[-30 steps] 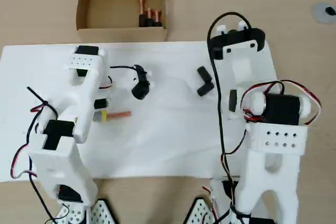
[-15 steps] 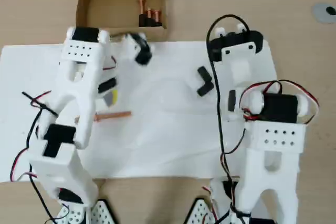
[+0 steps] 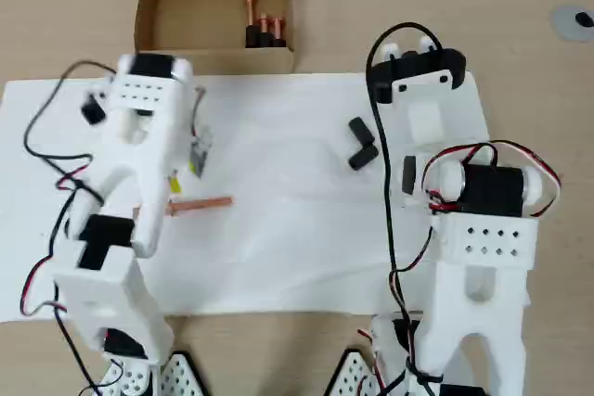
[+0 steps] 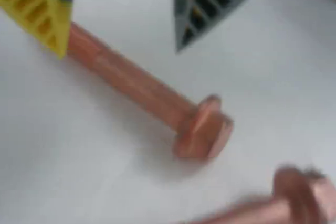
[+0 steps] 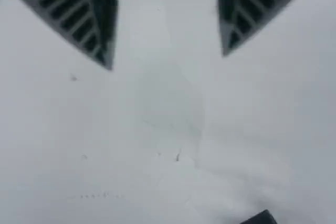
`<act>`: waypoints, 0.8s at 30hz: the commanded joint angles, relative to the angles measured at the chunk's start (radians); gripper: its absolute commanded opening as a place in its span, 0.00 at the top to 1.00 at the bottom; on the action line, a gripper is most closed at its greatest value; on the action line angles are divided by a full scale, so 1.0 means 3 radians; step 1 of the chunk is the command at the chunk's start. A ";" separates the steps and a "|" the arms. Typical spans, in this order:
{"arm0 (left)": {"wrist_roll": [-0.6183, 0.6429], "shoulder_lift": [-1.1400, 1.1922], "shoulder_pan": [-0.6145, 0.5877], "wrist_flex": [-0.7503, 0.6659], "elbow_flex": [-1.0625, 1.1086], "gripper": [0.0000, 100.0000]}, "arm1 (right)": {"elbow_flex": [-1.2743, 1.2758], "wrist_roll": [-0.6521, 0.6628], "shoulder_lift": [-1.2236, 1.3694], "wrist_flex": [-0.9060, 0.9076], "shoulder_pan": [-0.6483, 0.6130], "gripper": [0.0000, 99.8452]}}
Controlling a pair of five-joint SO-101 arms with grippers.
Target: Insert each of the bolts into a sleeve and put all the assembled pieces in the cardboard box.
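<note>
A copper bolt (image 3: pixel 200 203) lies on the white sheet (image 3: pixel 278 238), just beside my left arm. In the left wrist view this bolt (image 4: pixel 142 90) lies flat below my open left gripper (image 4: pixel 121 24), its shaft end under the yellow finger (image 4: pixel 39 9). A second bolt (image 4: pixel 294 200) shows at the frame's edge. Two black sleeves (image 3: pixel 362 143) lie mid-sheet, next to my right arm (image 3: pixel 427 118). My right gripper (image 5: pixel 165 59) hangs open over bare sheet, holding nothing. The cardboard box (image 3: pixel 167 16) holds three assembled pieces (image 3: pixel 263 27).
The box stands beyond the sheet's far edge, at the left. Both arms' bases and cables take up the near side. A black corner (image 5: pixel 258 217) shows at the right wrist view's border. The sheet between the arms is mostly bare.
My left arm's wrist has turned, swinging its black camera and cable from the sheet's middle over to the far left. The bolt stays on the sheet. The right arm has hardly moved.
</note>
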 commanded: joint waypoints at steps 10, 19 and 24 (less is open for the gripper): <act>0.0869 0.0258 -0.0153 -0.0005 0.0245 0.85 | 0.0003 0.0026 -0.0054 -0.0066 -0.0084 0.85; 0.0880 0.0749 -0.0210 -0.0056 0.0210 0.85 | 0.0003 0.0026 -0.0054 -0.0072 -0.0084 0.85; 0.0869 0.1051 -0.0215 -0.0169 0.0210 0.85 | 0.0074 0.0026 -0.0054 -0.0159 -0.0084 0.85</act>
